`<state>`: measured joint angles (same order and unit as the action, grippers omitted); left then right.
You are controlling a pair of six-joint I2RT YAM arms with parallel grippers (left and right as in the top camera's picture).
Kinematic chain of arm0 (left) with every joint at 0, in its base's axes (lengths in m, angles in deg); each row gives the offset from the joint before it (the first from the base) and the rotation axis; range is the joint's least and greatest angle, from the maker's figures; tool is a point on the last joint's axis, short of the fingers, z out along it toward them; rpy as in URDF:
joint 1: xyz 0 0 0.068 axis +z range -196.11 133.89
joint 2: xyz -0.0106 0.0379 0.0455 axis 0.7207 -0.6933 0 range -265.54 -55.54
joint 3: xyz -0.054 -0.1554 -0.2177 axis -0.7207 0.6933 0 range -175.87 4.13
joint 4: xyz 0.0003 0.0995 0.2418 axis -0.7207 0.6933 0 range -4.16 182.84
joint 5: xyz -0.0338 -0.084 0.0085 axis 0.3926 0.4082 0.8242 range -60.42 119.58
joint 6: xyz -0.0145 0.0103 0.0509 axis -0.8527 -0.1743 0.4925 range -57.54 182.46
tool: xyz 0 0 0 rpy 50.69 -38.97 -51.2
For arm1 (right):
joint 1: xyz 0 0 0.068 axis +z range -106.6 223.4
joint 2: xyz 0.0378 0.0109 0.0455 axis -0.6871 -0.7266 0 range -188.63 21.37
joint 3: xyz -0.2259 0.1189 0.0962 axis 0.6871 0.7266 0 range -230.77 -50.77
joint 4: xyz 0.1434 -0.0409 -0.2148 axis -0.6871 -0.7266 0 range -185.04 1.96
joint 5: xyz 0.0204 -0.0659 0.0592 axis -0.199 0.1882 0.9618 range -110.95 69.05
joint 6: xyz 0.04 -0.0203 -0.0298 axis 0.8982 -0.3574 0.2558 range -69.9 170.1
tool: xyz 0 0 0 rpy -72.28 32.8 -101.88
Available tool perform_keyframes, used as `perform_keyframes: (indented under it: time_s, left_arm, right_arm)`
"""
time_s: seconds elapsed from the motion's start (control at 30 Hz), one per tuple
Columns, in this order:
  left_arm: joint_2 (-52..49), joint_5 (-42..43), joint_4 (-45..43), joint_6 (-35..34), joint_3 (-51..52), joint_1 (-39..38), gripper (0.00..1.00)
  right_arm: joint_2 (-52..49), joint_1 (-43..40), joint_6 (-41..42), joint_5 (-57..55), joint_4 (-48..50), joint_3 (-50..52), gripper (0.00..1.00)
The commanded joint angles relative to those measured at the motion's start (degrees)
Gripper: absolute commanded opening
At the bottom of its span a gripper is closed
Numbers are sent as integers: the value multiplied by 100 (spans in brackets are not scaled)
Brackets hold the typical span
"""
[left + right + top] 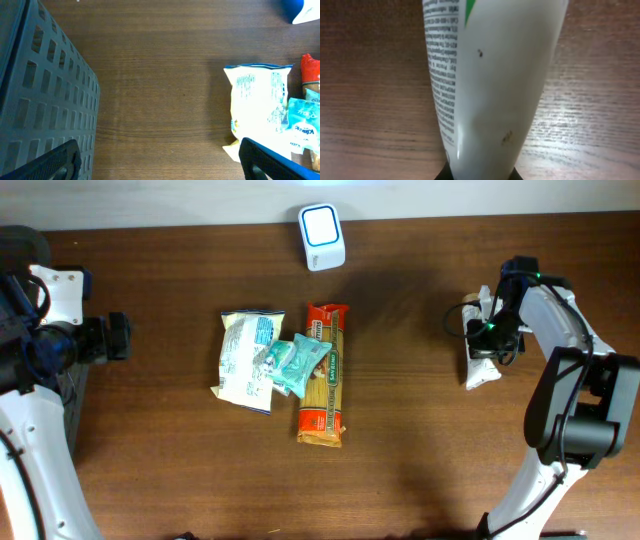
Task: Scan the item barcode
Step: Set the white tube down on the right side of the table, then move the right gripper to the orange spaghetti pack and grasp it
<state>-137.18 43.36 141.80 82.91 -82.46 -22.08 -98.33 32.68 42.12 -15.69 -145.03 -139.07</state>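
Right jaws clenched on tube (490, 75); left jaws released, idle. Step in hand: putting tube down. Next, judged: let go of tube, move right jaws to pasta pack.

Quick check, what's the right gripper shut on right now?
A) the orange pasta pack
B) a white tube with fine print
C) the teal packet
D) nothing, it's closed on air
B. The right wrist view is filled by the white tube, pinched at its lower end. Overhead, it sits at the right gripper, far from the pasta pack and the teal packet in the middle of the table.
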Motion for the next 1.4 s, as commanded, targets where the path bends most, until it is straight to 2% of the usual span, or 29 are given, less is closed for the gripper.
perform_keyframes:
  time_s: [0.0,0.13,0.4,0.43,0.47,0.5,0.53,0.63,0.7,0.8,0.9,1.0,1.07,1.13,1.23,1.37]
  left_arm:
    - [2,103,-9,87,-61,15,99]
    - [2,103,-9,87,-61,15,99]
    - [2,103,-11,87,-61,15,99]
    - [2,103,-9,87,-61,15,99]
    - [2,103,-9,87,-61,15,99]
    - [2,101,-9,87,-61,15,99]
    - [2,103,-9,87,-61,15,99]
    - [2,103,-9,87,-61,15,99]
    - [2,103,-9,87,-61,15,99]
    - [2,101,-9,87,-61,15,99]
    - [2,103,-9,87,-61,15,99]
    - [2,103,-9,87,-61,15,99]
    - [2,103,-9,87,-61,15,99]
    - [2,103,-9,87,-61,15,99]
    - [2,103,-9,87,-61,15,99]
    - [2,103,-9,87,-61,15,99]
  right_arm:
    - [109,15,-63,7,61,98,4]
    - [109,-247,1047,-579,177,98,4]
    - [109,-734,1215,-575,195,98,5]
    - [109,-734,1215,-575,184,98,25]
    - [109,-734,1217,-570,177,98,33]
    - [109,-734,1215,-448,153,70,52]
    - [109,-734,1215,-289,-11,-63,61]
    - [111,-723,1215,201,-1058,-1043,77]
    - [111,-629,1213,581,-1794,-1779,99]
    - [111,-188,1211,1445,-2363,-2321,99]
    - [107,442,1211,2129,-2120,-2159,99]
    - [107,1196,1211,2177,-1700,-1895,98]
    - [105,1703,1215,2424,-1150,-1502,84]
    - [103,2157,1215,2830,-535,-872,76]
    - [103,2597,1316,2889,-15,-236,72]
    - [103,2959,1915,2881,1113,610,67]
